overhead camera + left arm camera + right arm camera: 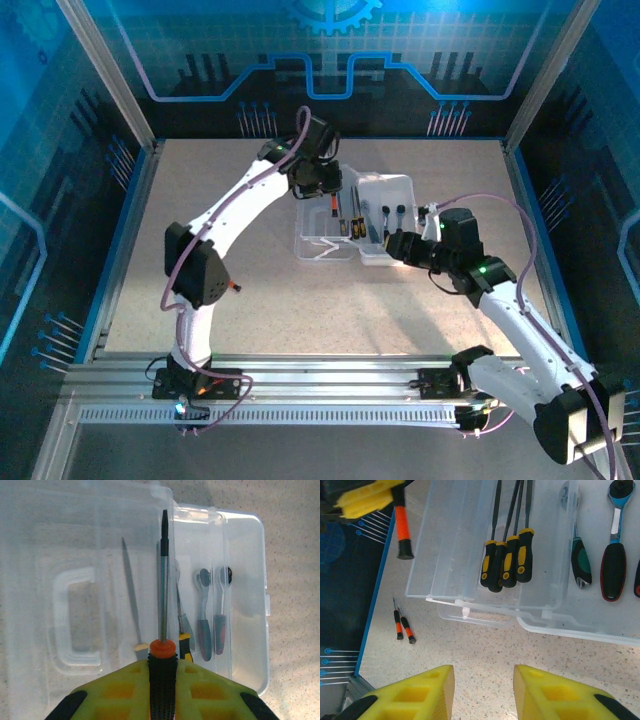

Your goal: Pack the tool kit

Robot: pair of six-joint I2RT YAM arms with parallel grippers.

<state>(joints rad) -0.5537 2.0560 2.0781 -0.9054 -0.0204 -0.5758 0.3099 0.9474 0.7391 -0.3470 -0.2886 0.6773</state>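
Left hand (162, 677) grasps an orange-collared screwdriver (163, 595) above the open case (245, 555), which lies on the counter (485, 645). Right hand (484, 687) hangs released, empty, just beside the case.

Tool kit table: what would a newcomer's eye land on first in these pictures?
The open clear case mid-table, with black-and-yellow-handled tools lying in it. Above it the left gripper is shut on an orange-handled screwdriver, while the right gripper hovers open near the case's edge. Two small orange screwdrivers lie loose on the tabletop.
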